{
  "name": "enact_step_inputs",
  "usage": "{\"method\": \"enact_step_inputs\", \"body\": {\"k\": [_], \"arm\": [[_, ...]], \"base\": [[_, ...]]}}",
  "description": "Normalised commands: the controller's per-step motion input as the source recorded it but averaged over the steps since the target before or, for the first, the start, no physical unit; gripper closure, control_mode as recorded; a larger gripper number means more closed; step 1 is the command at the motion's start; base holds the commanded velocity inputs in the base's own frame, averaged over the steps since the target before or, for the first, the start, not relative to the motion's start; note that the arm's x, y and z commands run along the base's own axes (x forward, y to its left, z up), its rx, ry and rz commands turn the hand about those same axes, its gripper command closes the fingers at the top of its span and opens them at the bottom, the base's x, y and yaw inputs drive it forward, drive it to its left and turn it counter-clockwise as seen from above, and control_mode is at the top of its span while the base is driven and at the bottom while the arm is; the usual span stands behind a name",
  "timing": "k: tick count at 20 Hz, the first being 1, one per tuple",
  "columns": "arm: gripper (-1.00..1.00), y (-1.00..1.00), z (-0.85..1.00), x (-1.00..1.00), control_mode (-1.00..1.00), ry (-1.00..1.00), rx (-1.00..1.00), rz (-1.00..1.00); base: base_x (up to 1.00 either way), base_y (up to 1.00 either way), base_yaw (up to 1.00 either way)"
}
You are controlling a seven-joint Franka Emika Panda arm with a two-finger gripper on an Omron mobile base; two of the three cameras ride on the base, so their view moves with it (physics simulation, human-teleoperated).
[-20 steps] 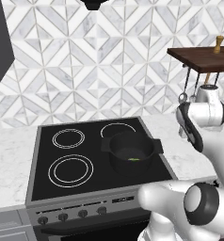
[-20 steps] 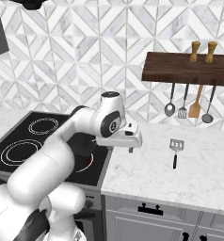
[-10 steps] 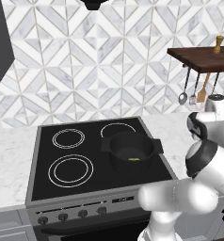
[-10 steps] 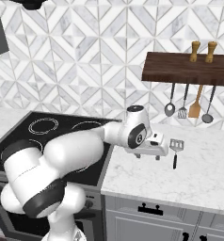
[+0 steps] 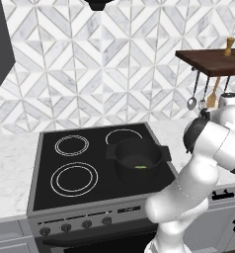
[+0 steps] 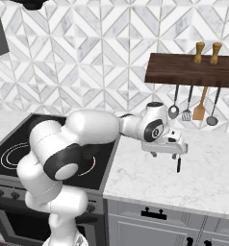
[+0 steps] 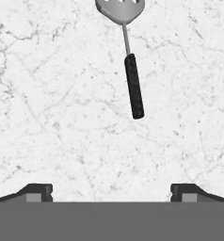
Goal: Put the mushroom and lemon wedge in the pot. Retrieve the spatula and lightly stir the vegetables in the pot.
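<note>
Spatula (image 7: pixel 129 56) flat on the marble desk (image 7: pixel 52 103), ahead of the jaws, spread wide and empty. Probably light, rigid, slick metal head; best pinched across the thin black handle mid-length.

No legible text, labels, brand marks, numbers or signs on any surface. The stove (image 5: pixel 90 168) front carries plain knobs below the cooktop, with no readable markings.
</note>
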Motion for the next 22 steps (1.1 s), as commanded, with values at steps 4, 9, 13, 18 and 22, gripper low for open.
{"method": "enact_step_inputs", "body": {"k": [4,9,13,18,22], "arm": [[-1.00,-0.15,-0.03,0.08,-1.00,0.01,0.00,0.00],[-1.00,-0.14,-0.11,0.13,-1.00,0.00,0.00,0.00],[-1.00,-0.19,-0.17,0.15,-1.00,0.01,0.01,0.00],[-1.00,-0.22,-0.23,0.20,-1.00,0.02,0.03,0.00],[-1.00,-0.27,-0.22,0.12,-1.00,0.01,0.07,0.02]], "base": [[0.00,0.00,0.00],[0.00,0.00,0.00],[0.00,0.00,0.00],[0.00,0.00,0.00],[0.00,0.00,0.00]]}}
